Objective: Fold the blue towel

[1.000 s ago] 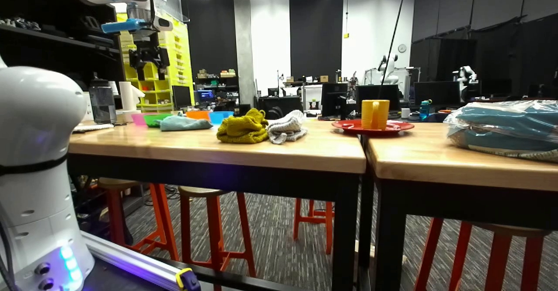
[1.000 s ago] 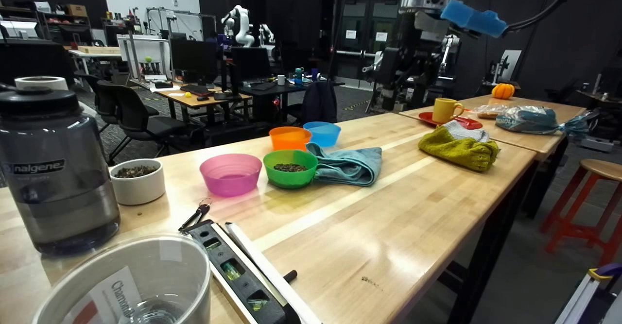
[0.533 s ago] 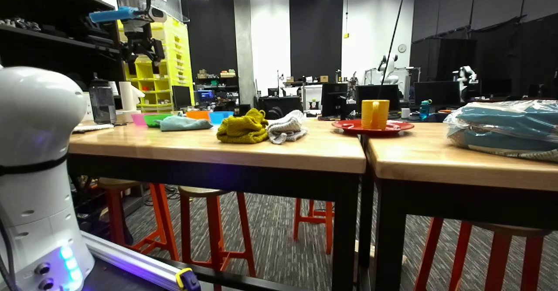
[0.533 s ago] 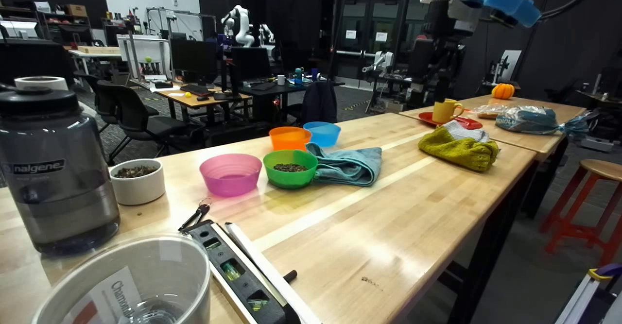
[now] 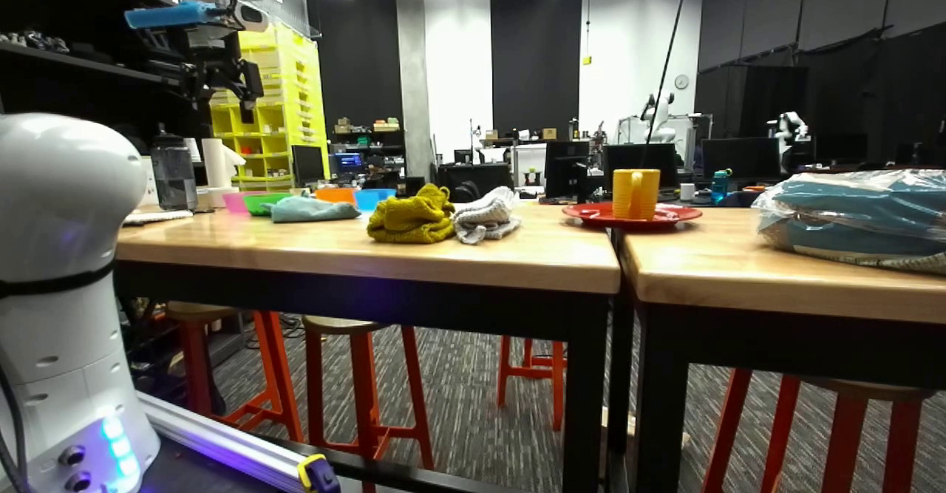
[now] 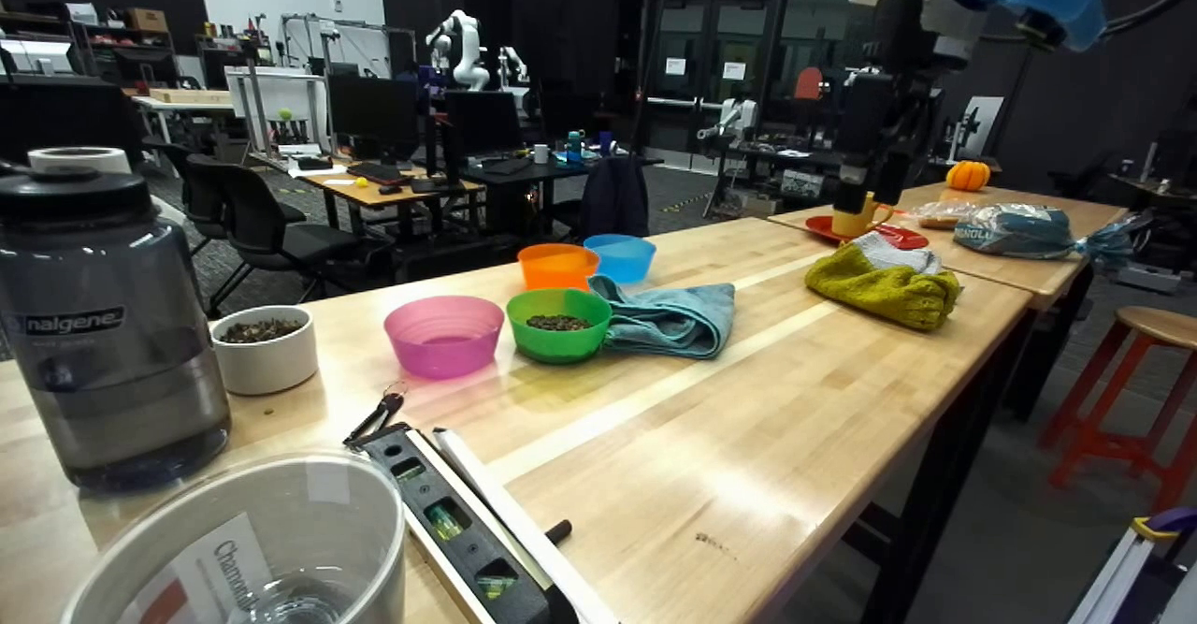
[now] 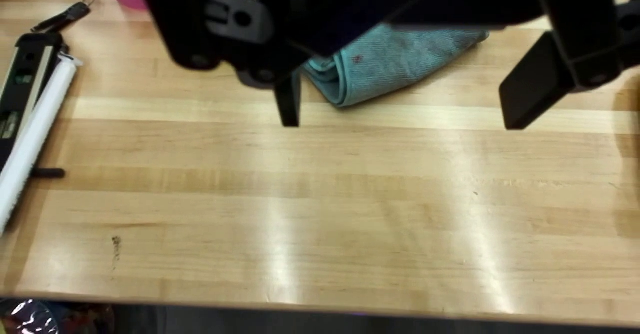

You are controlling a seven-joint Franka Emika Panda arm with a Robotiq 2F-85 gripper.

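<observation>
The blue towel (image 6: 681, 315) lies on the wooden table, folded over in layers, touching or right beside the green bowl (image 6: 559, 326). It also shows in an exterior view (image 5: 314, 210) and in the wrist view (image 7: 400, 61), where a rolled, layered edge faces left and the gripper body hides its upper part. My black gripper (image 7: 403, 124) is open and empty, its two fingers wide apart. It hangs well above the table in both exterior views (image 5: 224, 111) (image 6: 870, 195), clear of the towel.
Pink (image 6: 444, 336), orange (image 6: 558, 268) and blue (image 6: 621, 257) bowls stand near the towel. A yellow-green cloth (image 6: 884, 285) and a grey-white cloth (image 5: 488, 217) lie together. A yellow mug (image 5: 635, 194) stands on a red plate (image 5: 676, 214). A spirit level (image 6: 458, 521) and bottle (image 6: 112, 343) stand at one end.
My gripper has moved left and slightly up in an exterior view, and right in another exterior view, turning a little. It has stayed open. The towel has not moved.
</observation>
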